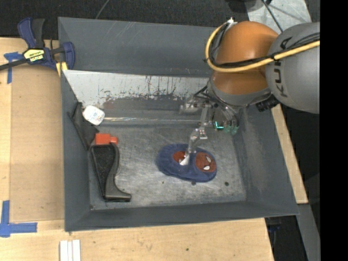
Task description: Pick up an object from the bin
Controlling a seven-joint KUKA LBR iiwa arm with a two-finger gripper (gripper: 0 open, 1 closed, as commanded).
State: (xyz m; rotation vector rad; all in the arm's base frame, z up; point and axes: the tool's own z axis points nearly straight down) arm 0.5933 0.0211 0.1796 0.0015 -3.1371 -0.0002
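Observation:
A floppy blue cloth-like thing (169, 162) with two reddish-brown round patches lies on the bin floor, right of the middle. My gripper (186, 156) comes down from under the orange cover, and its lower end rests on the left red patch of that blue thing. A black tool (109, 173) with an orange trigger lies along the bin's left side. A small white object (93, 115) sits at the far left corner, beside the tool's upper end.
The arm with its orange cover and yellow cable hangs over the bin's far right corner. Bare bin floor lies between the black tool and the blue thing, and along the front wall.

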